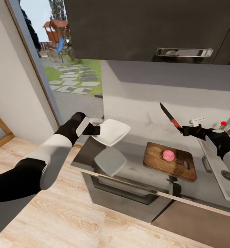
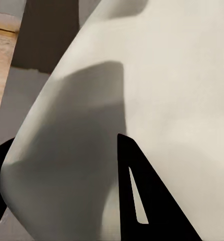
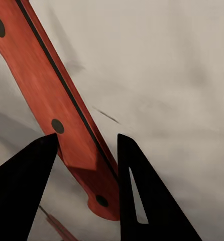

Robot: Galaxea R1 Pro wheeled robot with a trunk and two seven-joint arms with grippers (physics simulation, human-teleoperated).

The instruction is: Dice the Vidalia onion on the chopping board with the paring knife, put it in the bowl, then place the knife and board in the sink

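Note:
My left gripper (image 1: 94,130) is shut on the rim of the white square bowl (image 1: 111,131), holding it tilted in the air above the left end of the grey countertop (image 1: 135,168). The left wrist view looks closely at the bowl (image 2: 157,90) between the fingers (image 2: 142,201). The brown chopping board (image 1: 156,162) lies on the countertop with a pinkish round onion (image 1: 168,155) on it. My right gripper (image 1: 183,130) is shut on the red handle of the paring knife (image 1: 170,117), raised above the board with its blade pointing up and left; the handle (image 3: 57,100) crosses between the fingers. The sink (image 1: 228,175) is at the right edge.
Dark wall cabinets (image 1: 145,27) with a steel handle (image 1: 183,52) hang above the countertop. A faucet with a red knob (image 1: 223,123) stands behind the sink. An oven front (image 1: 128,193) sits under the counter. A glass door (image 1: 66,69) is at left, over wooden floor (image 1: 77,220).

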